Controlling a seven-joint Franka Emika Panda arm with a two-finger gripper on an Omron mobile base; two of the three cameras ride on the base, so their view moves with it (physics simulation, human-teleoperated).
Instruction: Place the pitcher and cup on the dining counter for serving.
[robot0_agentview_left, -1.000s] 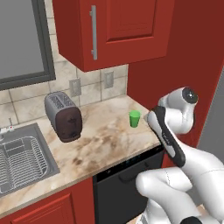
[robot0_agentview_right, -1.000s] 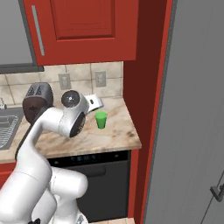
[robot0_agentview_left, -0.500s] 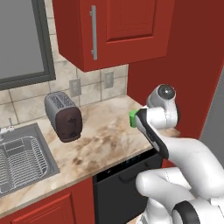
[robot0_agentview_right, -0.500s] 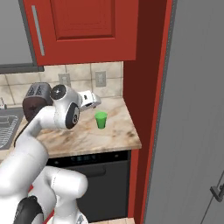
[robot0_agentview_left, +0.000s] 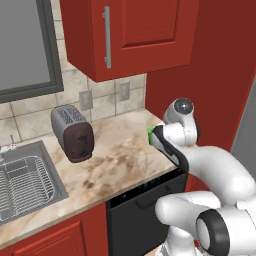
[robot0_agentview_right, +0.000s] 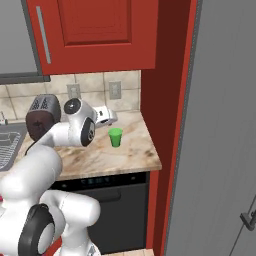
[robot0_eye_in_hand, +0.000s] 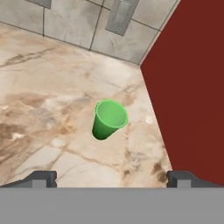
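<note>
The cup (robot0_eye_in_hand: 109, 119) is a small bright green tumbler. It stands upright on the marbled kitchen counter (robot0_eye_in_hand: 52, 87), close to the corner where the tiled wall meets the red side panel. In the hand view my gripper (robot0_eye_in_hand: 112, 177) is open, its two dark fingertips (robot0_eye_in_hand: 41, 177) set wide apart with nothing between them, and the cup lies ahead of them. From the right base view the gripper (robot0_agentview_right: 110, 119) hovers just left of the cup (robot0_agentview_right: 115, 137) and above it. A sliver of the cup (robot0_agentview_left: 150, 133) peeks out behind my arm. The pitcher and the dining counter are out of view.
A dark toaster (robot0_agentview_left: 72, 132) stands against the tiled wall at the left, with a sink (robot0_agentview_left: 25, 185) beyond it. A red upper cabinet (robot0_agentview_left: 125, 35) hangs over the counter. The tall red side panel (robot0_eye_in_hand: 192, 87) bounds the counter on the right, and a dishwasher front (robot0_agentview_right: 100, 195) sits below.
The arm has swung in over the counter, carrying the hand towards the cup. The cup has not moved and the jaws have stayed wide.
</note>
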